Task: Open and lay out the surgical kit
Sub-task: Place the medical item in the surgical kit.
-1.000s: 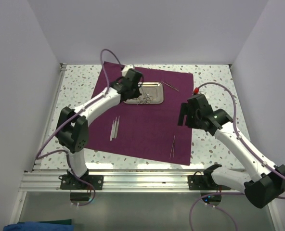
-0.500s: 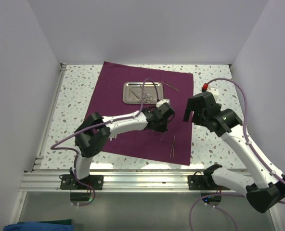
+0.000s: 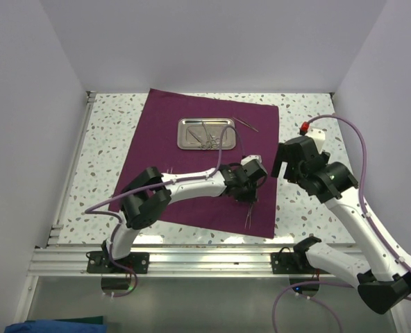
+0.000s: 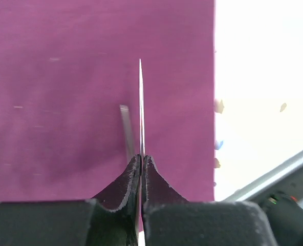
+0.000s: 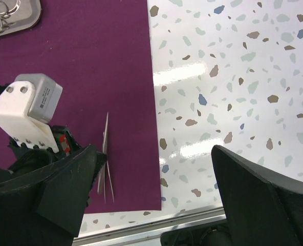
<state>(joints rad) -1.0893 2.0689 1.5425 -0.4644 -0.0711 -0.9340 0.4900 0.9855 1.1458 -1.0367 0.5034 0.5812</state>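
1. Where the cloth (image 3: pixel 191 159) lies spread flat on the speckled table (image 3: pixel 105 139), the tray (image 3: pixel 186 136) sits on its far middle part.
2. The tray holds ring-handled instruments (image 3: pixel 209 137); their number cannot be told.
3. One thin probe (image 3: pixel 247 125) lies on the cloth just beside the tray's far right corner, apart from the tray.
4. The left arm reaches across the cloth to its near right corner, where the left gripper (image 3: pixel 248 197) is low over the fabric.
5. In the left wrist view, the left gripper (image 4: pixel 140 158) has its fingers pressed together on a thin silver instrument (image 4: pixel 140 102), seen edge-on, with its tip pointing away from the camera.
6. A second, blurred silver strip (image 4: pixel 125 128) shows just left of the held piece; whether it lies on the cloth or is also gripped cannot be told.
7. In the right wrist view, thin tweezers (image 5: pixel 106 166) show on the cloth near its right edge, beside the left gripper's white camera block (image 5: pixel 31 110).
8. The right gripper (image 3: pixel 280 161) is over the table just beside the cloth's right edge.
9. Its fingers (image 5: pixel 64 197) stand wide apart and hold nothing.
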